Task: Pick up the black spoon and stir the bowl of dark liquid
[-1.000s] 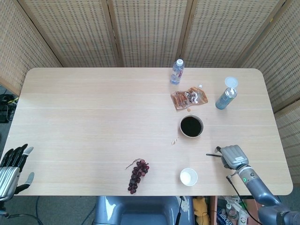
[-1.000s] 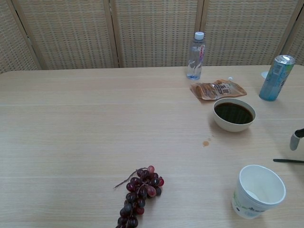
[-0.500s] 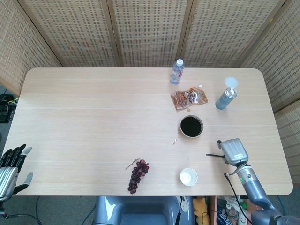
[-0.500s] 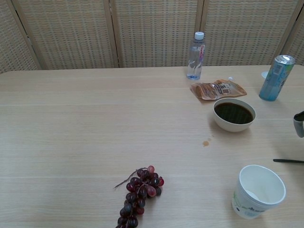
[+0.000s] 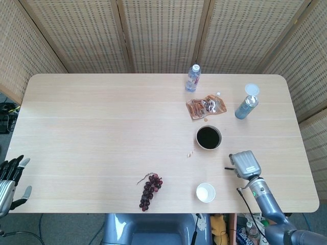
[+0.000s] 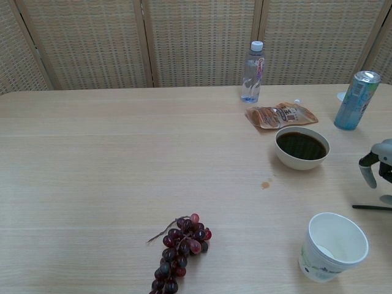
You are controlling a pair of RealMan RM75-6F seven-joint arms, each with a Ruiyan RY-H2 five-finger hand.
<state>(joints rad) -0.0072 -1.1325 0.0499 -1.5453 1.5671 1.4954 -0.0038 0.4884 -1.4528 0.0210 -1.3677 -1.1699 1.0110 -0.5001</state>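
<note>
Two hands are yours here, and neither has hold of anything. Your right hand [image 5: 245, 164] hangs over the near right part of the table [image 5: 102, 127], just above the black spoon [image 6: 372, 207], palm down; in the chest view its fingers [image 6: 369, 174] point downward at the right edge of the frame, apart from the spoon, with nothing between them. The spoon lies flat on the table, its thin handle pointing toward the middle, and most of it is hidden under your hand in the head view, so only the tip of the handle shows there. The bowl of dark liquid [image 5: 208, 138] stands near, up and to the left of your right hand, well filled. A white paper cup [image 6: 332, 246] stands upright just beside the spoon on the near side. Your left hand [image 5: 9, 178] sits over the table's near left corner, fingers spread and empty. Behind the bowl lie a snack pouch [image 5: 205, 107], a water bottle [image 5: 192, 77] and a blue can [image 5: 246, 107]. A bunch of grapes [image 5: 149, 190] rests near the front edge.
</note>
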